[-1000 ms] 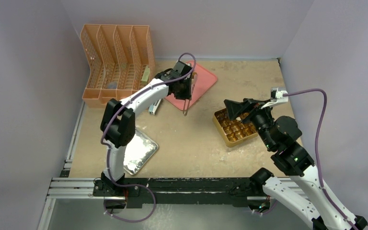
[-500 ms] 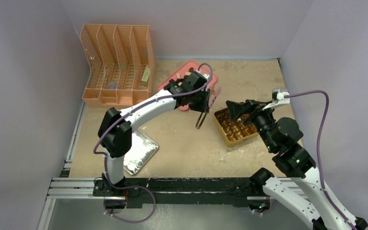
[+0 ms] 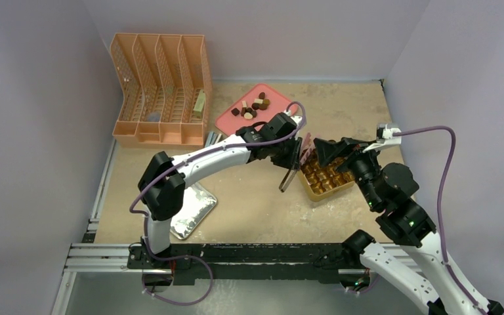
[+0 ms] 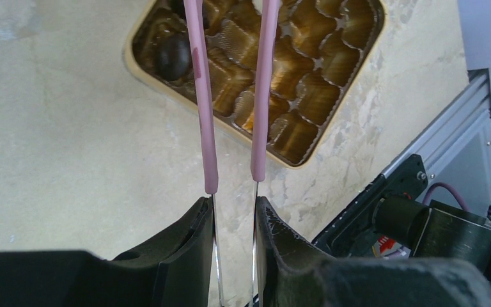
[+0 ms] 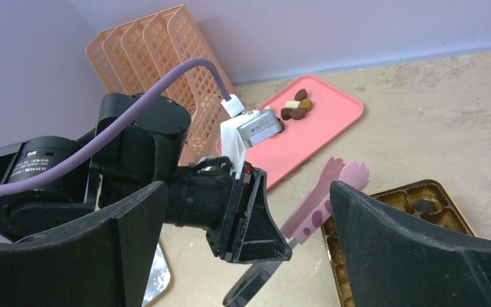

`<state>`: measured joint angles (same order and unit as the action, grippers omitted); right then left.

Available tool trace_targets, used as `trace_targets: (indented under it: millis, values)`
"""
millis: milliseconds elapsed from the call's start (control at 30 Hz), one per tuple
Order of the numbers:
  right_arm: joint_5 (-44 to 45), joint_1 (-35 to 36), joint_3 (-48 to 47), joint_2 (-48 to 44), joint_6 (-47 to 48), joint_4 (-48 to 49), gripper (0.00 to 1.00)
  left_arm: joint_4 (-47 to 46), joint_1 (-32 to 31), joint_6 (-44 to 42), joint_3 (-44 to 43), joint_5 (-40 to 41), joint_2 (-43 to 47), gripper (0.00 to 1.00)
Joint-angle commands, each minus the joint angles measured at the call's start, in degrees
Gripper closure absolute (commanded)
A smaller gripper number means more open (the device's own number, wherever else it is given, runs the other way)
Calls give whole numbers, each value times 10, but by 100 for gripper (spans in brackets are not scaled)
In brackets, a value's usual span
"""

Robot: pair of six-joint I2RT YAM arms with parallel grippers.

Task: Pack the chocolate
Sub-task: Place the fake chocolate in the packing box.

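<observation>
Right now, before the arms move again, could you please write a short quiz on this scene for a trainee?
1. True or false: the left gripper is shut on the pink tongs, whose tips are above the gold box.
2. Where do most of the visible chocolate pieces lie? A) on the pink tray B) in the gold box C) in the orange rack
3. Fill in: the right gripper is ____ and holds nothing.
Key: 1 true; 2 A; 3 open.
</observation>
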<state>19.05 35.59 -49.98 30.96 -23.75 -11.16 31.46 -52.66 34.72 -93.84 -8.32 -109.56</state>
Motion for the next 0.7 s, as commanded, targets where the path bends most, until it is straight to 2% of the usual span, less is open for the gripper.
trace_targets:
  millis: [0,400,667]
  values:
    - [17,-2,-28,-5,12,11,1,-47,-20,14,-16,-23,-11,74]
    - [15,-2,-23,-7,11,12,1,-49,-34,16,-9,-21,-47,74]
    - [17,-2,-19,-8,9,14,1,-41,-35,15,-4,-9,-52,71]
